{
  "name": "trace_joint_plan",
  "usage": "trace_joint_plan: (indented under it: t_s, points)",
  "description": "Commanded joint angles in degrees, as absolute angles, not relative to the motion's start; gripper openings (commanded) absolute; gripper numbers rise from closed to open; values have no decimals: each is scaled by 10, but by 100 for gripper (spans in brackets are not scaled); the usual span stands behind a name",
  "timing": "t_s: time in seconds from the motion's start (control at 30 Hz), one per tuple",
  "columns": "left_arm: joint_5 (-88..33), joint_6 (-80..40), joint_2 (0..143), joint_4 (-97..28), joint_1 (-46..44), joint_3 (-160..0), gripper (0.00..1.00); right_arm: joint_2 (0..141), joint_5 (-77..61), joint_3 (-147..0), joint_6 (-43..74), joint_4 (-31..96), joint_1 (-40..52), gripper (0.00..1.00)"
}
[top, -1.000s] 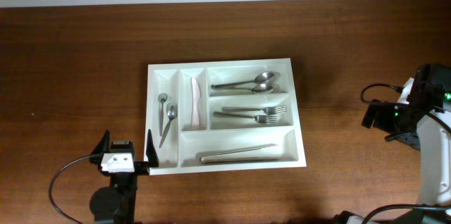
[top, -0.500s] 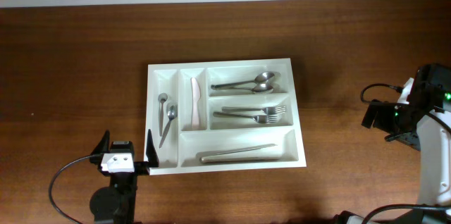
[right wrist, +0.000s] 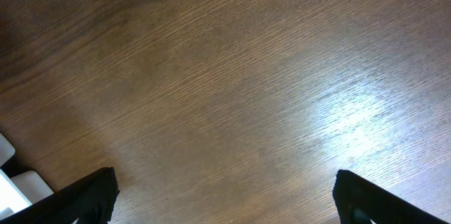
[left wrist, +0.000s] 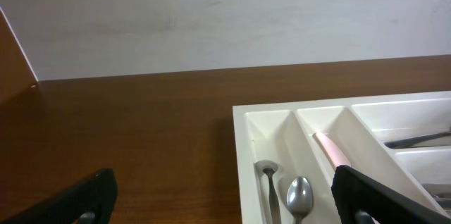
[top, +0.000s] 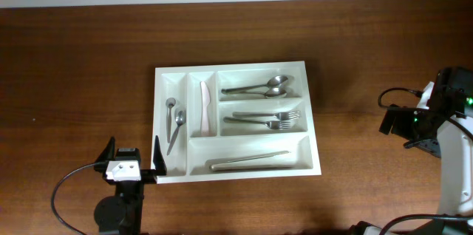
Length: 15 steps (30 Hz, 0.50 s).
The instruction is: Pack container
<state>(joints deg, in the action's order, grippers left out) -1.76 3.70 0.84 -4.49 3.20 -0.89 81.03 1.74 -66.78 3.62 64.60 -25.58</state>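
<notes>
Left claw (left wrist: 225,194) apart | right claw (right wrist: 222,182) apart | overhead alone shows container's (top: 244,66) 5 compartments

A large white rectangular plastic cutlery tray, the container (top: 314,117), lies flat on the wooden worktop (top: 74,80). Its near left corner sits just beside the inner one of the left gripper's (top: 134,154) fingers (top: 157,157); contact cannot be judged. Two narrow compartments on that side hold two small spoons (top: 172,120) and a pale pink knife (top: 205,108). Three wide compartments, farther from the fingers, hold two spoons (top: 259,87), forks (top: 266,120) and two long utensils (top: 247,163).
</notes>
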Motion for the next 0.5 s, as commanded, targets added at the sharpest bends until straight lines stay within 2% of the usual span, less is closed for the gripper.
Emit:
trace_joint_plan:
  t_s: [0.0,0.27,0.47]
  points:
    - [-28,48,3,-45,35,-5,99,809,27,-669,34,644,-259,99]
    - [-28,48,3,-45,35,-5,99,695,26,-669,34,644,-241,99]
    - [-28,48,3,-45,35,-5,99,552,26,-669,34,644,-158,99]
